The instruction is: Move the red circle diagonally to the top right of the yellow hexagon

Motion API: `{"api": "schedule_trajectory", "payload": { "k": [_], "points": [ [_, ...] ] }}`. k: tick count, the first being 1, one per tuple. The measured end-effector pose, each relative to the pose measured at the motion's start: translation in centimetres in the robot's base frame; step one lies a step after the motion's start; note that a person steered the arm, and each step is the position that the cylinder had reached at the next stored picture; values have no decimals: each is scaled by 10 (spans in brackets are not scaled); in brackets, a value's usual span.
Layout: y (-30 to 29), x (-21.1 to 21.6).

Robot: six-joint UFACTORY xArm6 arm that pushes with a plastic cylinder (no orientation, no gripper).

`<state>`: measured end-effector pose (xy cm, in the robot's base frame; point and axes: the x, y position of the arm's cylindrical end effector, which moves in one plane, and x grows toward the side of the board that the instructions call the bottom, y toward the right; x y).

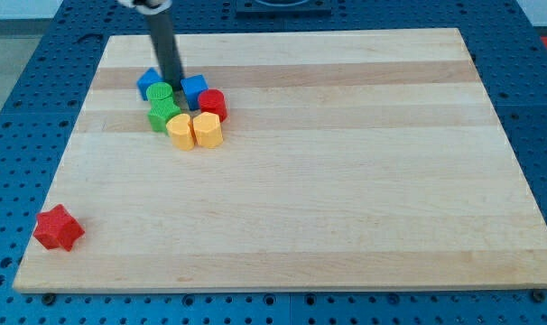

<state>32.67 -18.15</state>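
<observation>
The red circle (pixel 213 105) stands in a tight cluster of blocks at the view's upper left, touching the top right corner of the yellow hexagon (pixel 208 130). A second yellow block (pixel 180 132) sits just left of the hexagon. My tip (pixel 175 83) is at the top of the cluster, between the two blue blocks and just above the green circle, a short way left of the red circle.
The cluster also holds a blue block (pixel 149 83) on the left, a blue cube (pixel 194 89), a green circle (pixel 161 94) and a green star-like block (pixel 162 115). A red star (pixel 58 227) lies alone at the board's lower left. The wooden board (pixel 346 181) rests on a blue pegboard.
</observation>
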Motion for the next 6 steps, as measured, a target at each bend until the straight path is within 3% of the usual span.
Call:
{"api": "schedule_trajectory", "payload": {
  "k": [2,5,6],
  "points": [
    [10,42],
    [142,37],
    [143,9]
  ]
}}
